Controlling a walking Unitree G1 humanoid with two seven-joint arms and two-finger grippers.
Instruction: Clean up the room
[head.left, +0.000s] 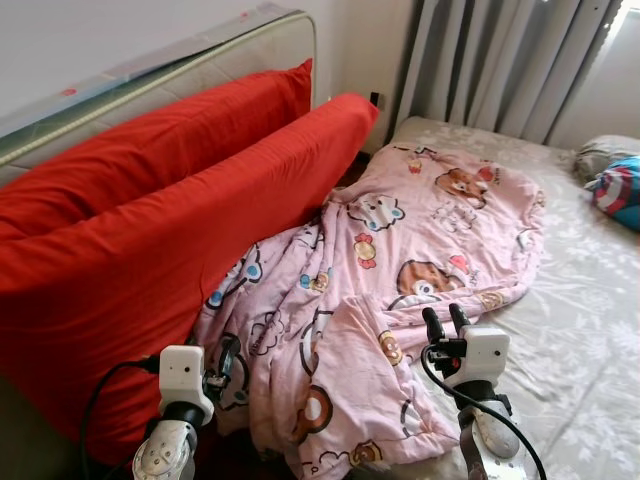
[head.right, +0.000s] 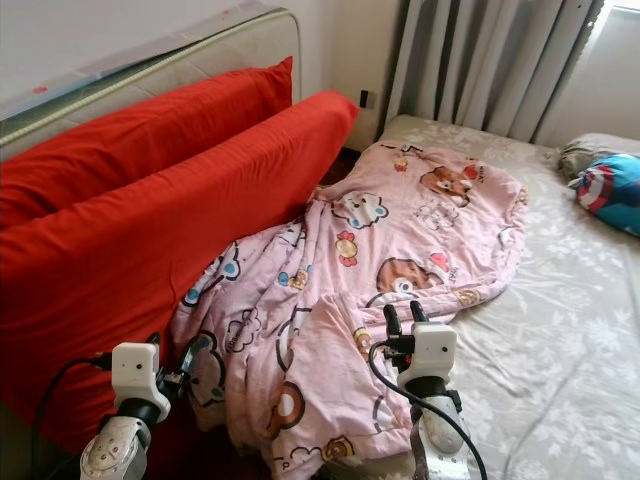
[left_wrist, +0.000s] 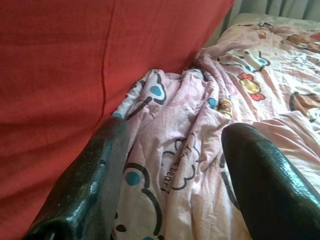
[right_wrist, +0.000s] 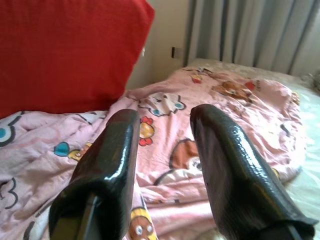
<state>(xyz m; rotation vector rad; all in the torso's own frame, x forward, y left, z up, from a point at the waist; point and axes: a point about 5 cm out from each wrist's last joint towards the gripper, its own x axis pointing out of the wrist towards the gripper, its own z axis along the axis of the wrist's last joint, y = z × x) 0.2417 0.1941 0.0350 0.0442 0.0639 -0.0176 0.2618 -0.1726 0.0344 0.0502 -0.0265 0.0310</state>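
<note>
Blanket (head.left: 400, 290), 1, pink, crumpled cartoon-print cotton, on bed (head.left: 590, 330), 2 red cushions (head.left: 150, 230) beside it, left gripper (left_wrist: 172, 185) and right gripper (right_wrist: 165, 165) above blanket, fingers apart.

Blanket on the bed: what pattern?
Pink blanket with cartoon bears and other characters; clearest in the left eye view.

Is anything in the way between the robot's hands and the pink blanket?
No. The left hand and right hand are both open with only the pink blanket in front of them. The red cushion leans beside it, not in between.
</note>
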